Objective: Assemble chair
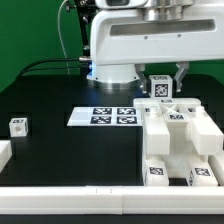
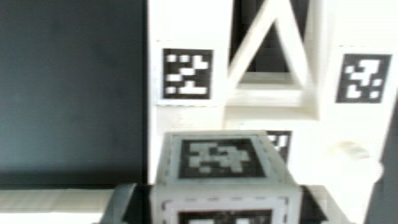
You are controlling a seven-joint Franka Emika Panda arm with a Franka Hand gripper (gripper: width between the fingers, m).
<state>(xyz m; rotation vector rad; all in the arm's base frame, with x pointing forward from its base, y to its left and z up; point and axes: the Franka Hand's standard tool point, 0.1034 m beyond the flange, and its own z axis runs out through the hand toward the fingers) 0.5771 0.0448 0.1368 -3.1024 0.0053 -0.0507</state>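
My gripper [image 1: 161, 90] is shut on a small white tagged block [image 1: 160, 86] and holds it above the far end of the chair parts. In the wrist view the block [image 2: 222, 160] sits between the dark fingers [image 2: 132, 203], and the gripper [image 2: 222, 205] hangs over a white slab [image 2: 187, 110]. This slab carries two tags and has a triangular opening. The partly built chair [image 1: 180, 140], made of white slabs and blocky pieces with tags, stands at the exterior view's right. A small tagged block [image 1: 17, 125] lies alone at the exterior view's left.
The marker board [image 1: 105, 116] lies flat on the black table left of the chair parts. A white piece [image 1: 4, 152] shows at the left edge. A white rail [image 1: 90, 200] runs along the table's front. The robot's white body [image 1: 125, 45] stands behind.
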